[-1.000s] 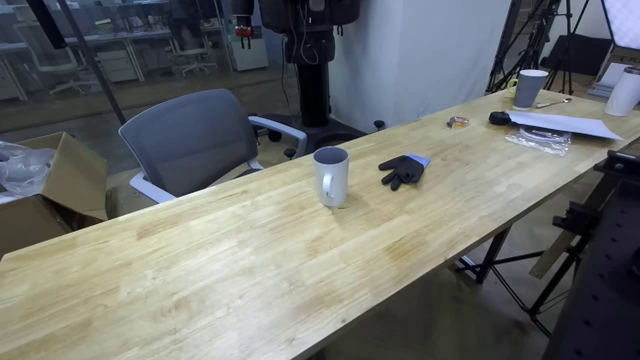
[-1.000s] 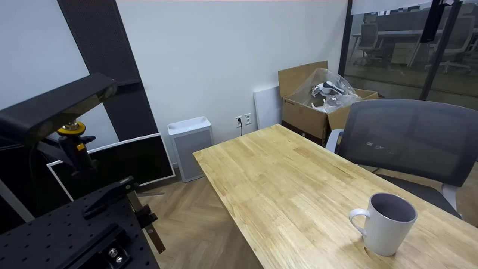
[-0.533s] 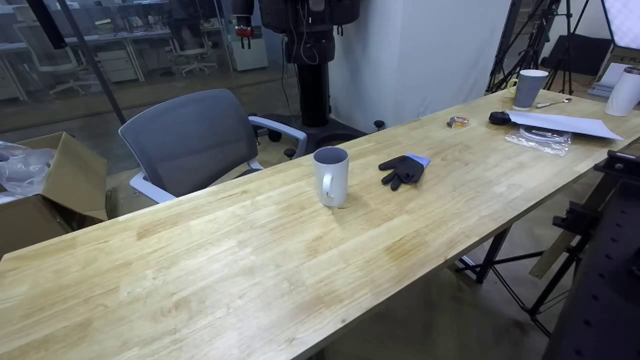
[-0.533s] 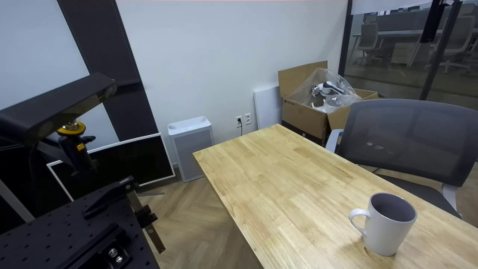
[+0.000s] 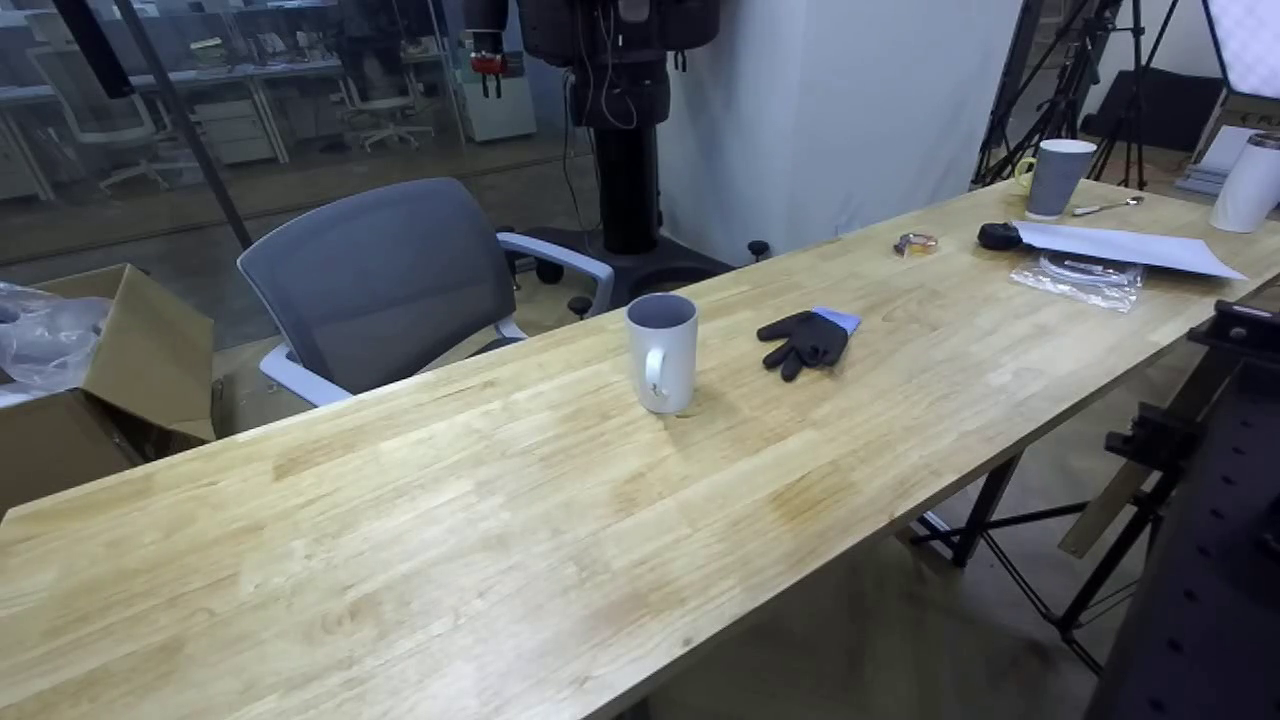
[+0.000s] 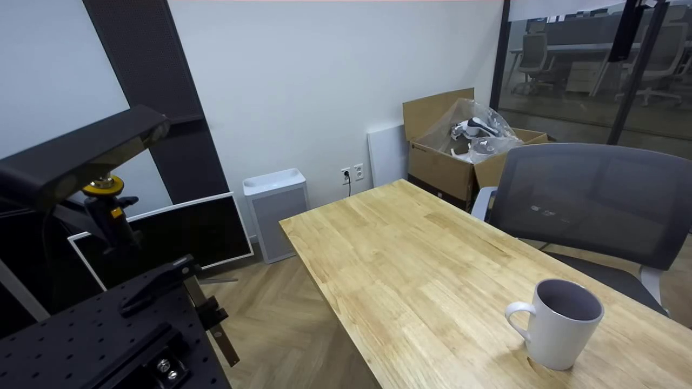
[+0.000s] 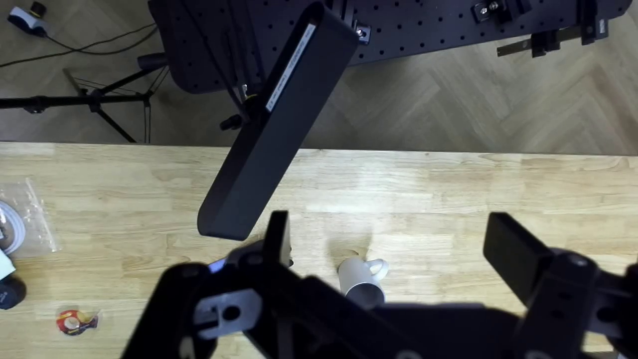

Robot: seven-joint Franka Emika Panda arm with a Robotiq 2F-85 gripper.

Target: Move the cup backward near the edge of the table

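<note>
The cup [image 5: 664,360] is a light grey mug with a dark grey inside and a side handle. It stands upright on the wooden table [image 5: 420,540] in both exterior views, with its handle toward the camera-stand side [image 6: 559,335]. In the wrist view the cup [image 7: 353,274] lies low in the picture, its rim partly covered by the gripper body. My gripper [image 7: 391,237] is open and empty, high above the table, with its fingers wide apart. The cup appears between and below them, untouched. The gripper is out of view in both exterior views.
A black glove [image 5: 806,342] lies beside the cup. Farther along are a tape roll [image 5: 915,244], a plastic bag [image 5: 1085,282], paper [image 5: 1130,248] and a tall grey cup [image 5: 1060,180]. A chair [image 5: 390,280] stands at the table's edge. A black camera bar [image 7: 279,124] crosses the wrist view.
</note>
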